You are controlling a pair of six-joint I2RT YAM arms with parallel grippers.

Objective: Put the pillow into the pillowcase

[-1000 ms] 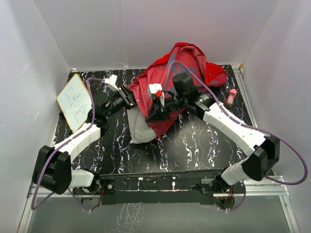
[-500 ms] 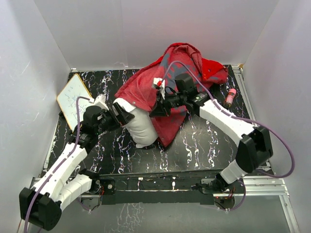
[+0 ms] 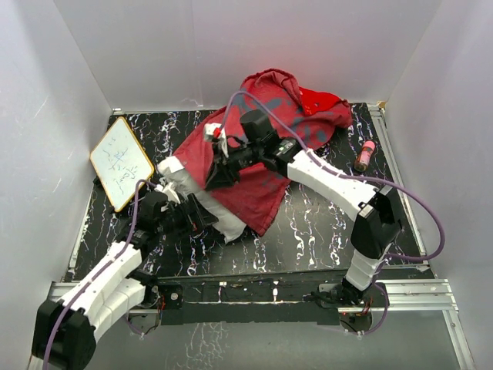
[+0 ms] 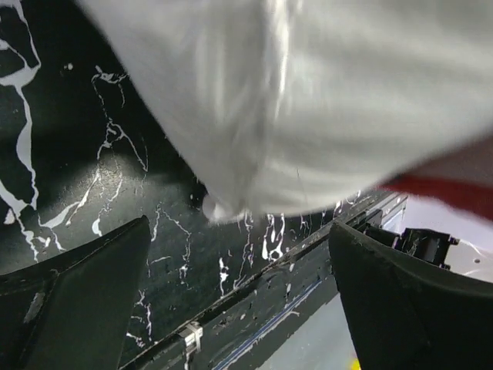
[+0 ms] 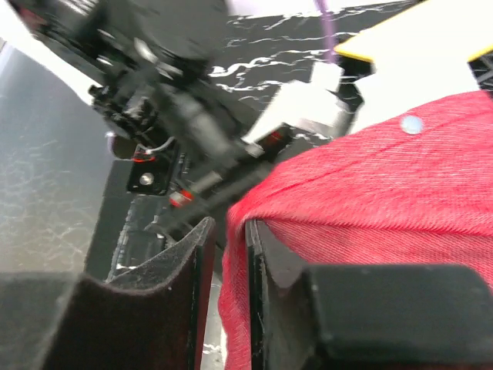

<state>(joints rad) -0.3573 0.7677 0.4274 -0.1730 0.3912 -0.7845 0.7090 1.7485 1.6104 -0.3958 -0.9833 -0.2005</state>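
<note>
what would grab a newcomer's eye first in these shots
The bright red cloth pillowcase, heaped across the middle and back of the black marbled table, stands out first, with the right gripper letting go of its fabric. Next is the plump white fabric pillow showing from under the case's near-left end, one pointed corner hanging just in front of the wide-open left gripper.

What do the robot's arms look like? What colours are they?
The left arm and the right arm match. Each has smooth white shells on its long parts and chunky black joints in between. A thin purple cable loops along each arm. The jaws at the ends are black, flat and wedge-shaped.
</note>
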